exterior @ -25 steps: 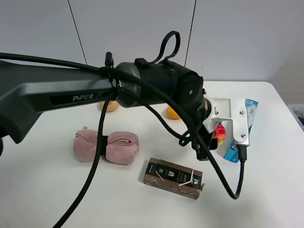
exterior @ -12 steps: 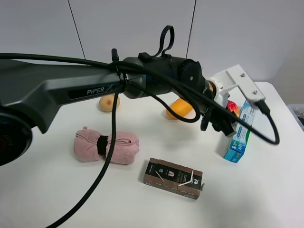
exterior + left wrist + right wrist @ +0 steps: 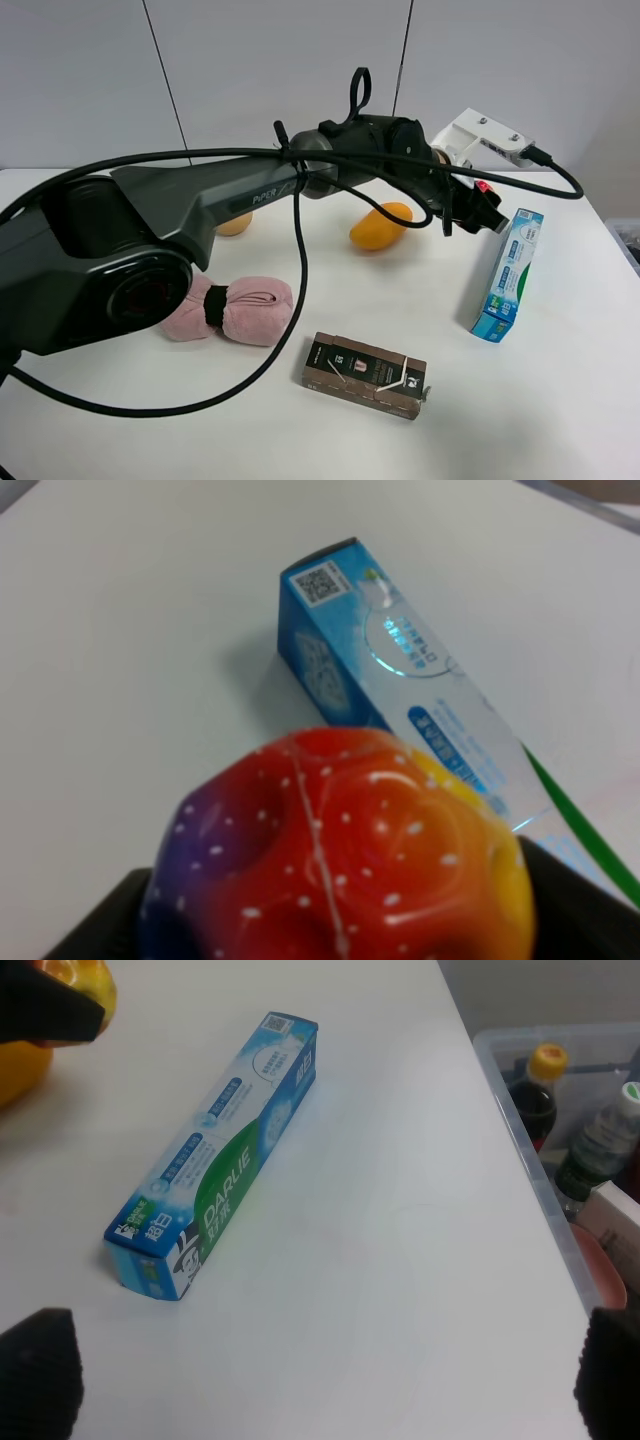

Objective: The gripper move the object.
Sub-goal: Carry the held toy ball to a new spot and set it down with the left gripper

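Red, yellow and purple ball (image 3: pixel 340 850) sits clamped in the left gripper (image 3: pixel 476 203), aloft over the table (image 3: pixel 560 400), toothpaste box (image 3: pixel 505 273) below and just ahead; the right gripper (image 3: pixel 322 1375) hangs spread, empty.

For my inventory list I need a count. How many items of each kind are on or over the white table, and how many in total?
Boxes: 2 (toothpaste box, brown box)
Fruit or vegetable pieces: 2 (orange mango, tan potato)
Towels: 1 (rolled pink towel)
Balls: 1 (colourful ball, held in the air)
Total: 6
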`<action>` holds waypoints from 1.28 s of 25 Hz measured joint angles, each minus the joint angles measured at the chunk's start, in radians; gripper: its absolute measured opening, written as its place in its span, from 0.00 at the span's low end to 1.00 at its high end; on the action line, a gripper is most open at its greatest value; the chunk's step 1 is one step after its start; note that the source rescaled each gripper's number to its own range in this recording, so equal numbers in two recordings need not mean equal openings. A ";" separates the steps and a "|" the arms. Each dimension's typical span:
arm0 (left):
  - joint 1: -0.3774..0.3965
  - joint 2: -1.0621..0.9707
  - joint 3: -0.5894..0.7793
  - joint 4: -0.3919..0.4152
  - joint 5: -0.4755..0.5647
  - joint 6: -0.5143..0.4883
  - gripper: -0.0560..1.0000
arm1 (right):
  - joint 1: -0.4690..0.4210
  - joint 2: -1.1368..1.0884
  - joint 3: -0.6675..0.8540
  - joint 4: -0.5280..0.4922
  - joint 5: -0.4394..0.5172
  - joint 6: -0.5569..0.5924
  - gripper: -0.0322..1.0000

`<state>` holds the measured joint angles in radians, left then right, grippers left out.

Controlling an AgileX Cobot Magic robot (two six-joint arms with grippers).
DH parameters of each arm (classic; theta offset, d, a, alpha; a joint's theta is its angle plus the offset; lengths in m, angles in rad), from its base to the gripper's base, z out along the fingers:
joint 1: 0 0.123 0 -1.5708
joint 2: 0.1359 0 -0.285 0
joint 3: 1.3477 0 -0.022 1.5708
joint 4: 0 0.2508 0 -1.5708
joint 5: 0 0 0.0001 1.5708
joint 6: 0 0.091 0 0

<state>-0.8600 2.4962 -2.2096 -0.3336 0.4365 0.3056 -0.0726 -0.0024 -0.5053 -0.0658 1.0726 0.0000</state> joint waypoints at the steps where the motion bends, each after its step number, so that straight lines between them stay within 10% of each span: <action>1: -0.001 0.014 -0.011 0.000 -0.002 0.012 0.08 | 0.000 0.000 0.000 0.000 0.000 0.000 1.00; 32: 0.001 0.191 -0.022 0.020 -0.101 0.091 0.08 | 0.000 0.000 0.000 0.000 0.000 0.000 1.00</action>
<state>-0.8586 2.6871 -2.2316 -0.3139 0.3354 0.3971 -0.0726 -0.0024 -0.5053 -0.0658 1.0726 0.0000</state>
